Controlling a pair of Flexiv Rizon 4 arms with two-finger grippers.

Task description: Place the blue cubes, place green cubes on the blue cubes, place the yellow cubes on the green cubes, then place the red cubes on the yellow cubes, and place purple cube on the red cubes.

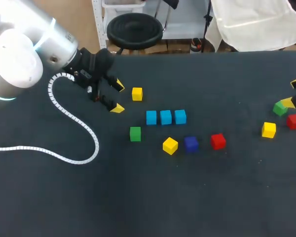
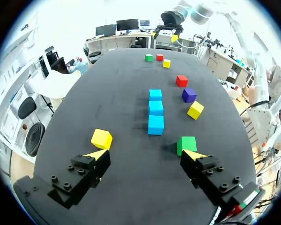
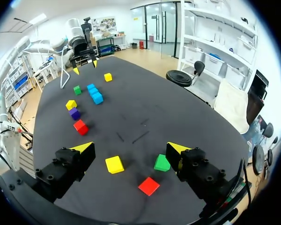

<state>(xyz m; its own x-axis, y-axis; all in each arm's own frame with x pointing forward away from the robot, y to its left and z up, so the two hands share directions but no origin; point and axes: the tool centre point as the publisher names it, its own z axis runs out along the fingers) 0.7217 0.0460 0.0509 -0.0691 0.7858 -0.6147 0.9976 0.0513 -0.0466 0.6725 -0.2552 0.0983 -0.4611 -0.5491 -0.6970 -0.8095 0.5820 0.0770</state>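
A: Left gripper?
B: Fingers were spread, nothing held. It hung left of the cubes. In its wrist view one yellow cube sat just ahead of one tip and a green cube just ahead of the other.

A: Why the blue row mid-table?
B: Three blue cubes stood close side by side, and I judged them the base layer, already laid. Nothing was stacked on them yet.

A: Anything in the way?
B: The second yellow, purple cube and red cube lay loose, nearer the robot and apart from the row. None blocked its tops.

A: Right side?
B: The third yellow, right green and right red were clustered well apart from the row. The right gripper was open and empty, with one tip just beside the right green, probably the next pick. Its close neighbours risked a nudge.
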